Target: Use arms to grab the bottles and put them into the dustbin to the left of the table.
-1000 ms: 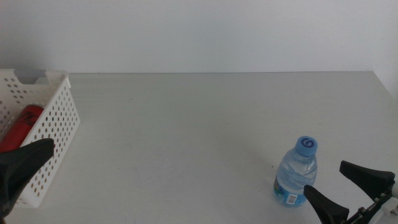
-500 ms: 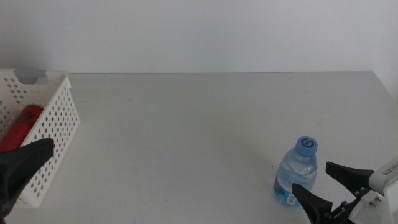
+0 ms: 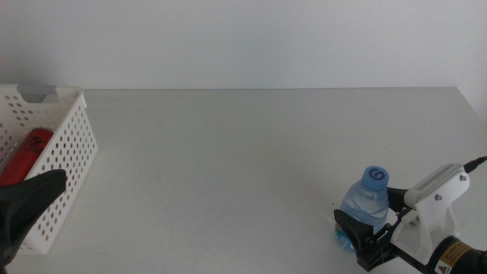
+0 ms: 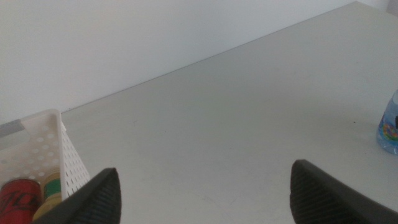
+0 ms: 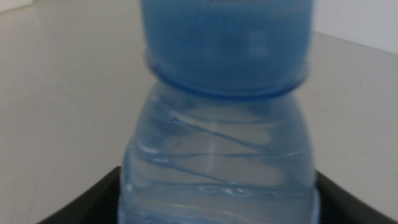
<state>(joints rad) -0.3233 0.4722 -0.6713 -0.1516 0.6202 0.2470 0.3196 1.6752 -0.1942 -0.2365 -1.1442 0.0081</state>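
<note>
The right gripper [image 3: 370, 230], open with jaws either side of the bottle [image 3: 364, 211], should close squarely on its body before lifting.

no legible text; water bottle [image 3: 365, 204] cap logo, label unreadable.

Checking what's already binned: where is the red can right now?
The red can lies inside the white basket at the table's left edge in the middle view, just behind the waiting left gripper.
</note>
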